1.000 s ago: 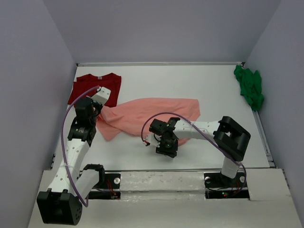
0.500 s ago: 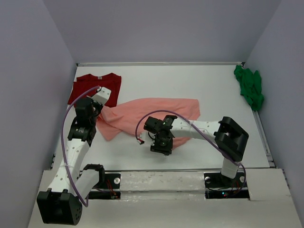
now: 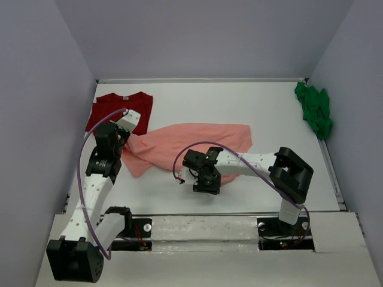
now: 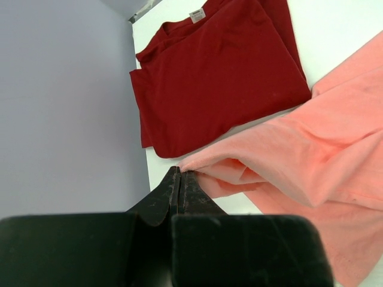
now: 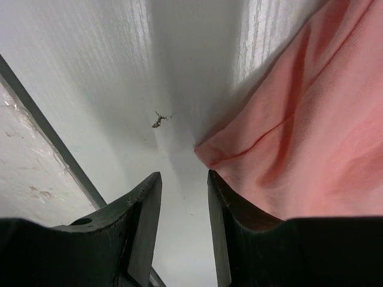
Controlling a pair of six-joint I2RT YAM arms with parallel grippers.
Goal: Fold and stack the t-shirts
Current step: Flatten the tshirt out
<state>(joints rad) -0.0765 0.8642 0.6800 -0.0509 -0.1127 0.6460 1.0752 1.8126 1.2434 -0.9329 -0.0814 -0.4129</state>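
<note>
The salmon-pink t-shirt (image 3: 191, 140) lies spread and rumpled across the middle of the table. My left gripper (image 3: 124, 140) is shut on that shirt's left corner; in the left wrist view the jaws (image 4: 179, 171) pinch a fold of pink cloth (image 4: 323, 143). The dark red t-shirt (image 3: 114, 107) lies flat at the back left, its neck label (image 4: 197, 15) showing. The green t-shirt (image 3: 316, 110) is bunched at the back right. My right gripper (image 3: 206, 184) is open over the pink shirt's near edge. Only bare table shows between its fingers (image 5: 184, 173), and the pink hem corner (image 5: 311, 119) lies just past the right finger.
The table's near edge strip (image 5: 36, 119) runs close to the right gripper. A small dark speck (image 5: 160, 119) lies on the white table top. Grey walls enclose the table on the left, back and right. A purple cable (image 3: 179, 164) loops off the right arm.
The right gripper has shifted a little to the left along the pink shirt's near edge, jaws still apart. The left arm has stayed put, holding the shirt corner.
</note>
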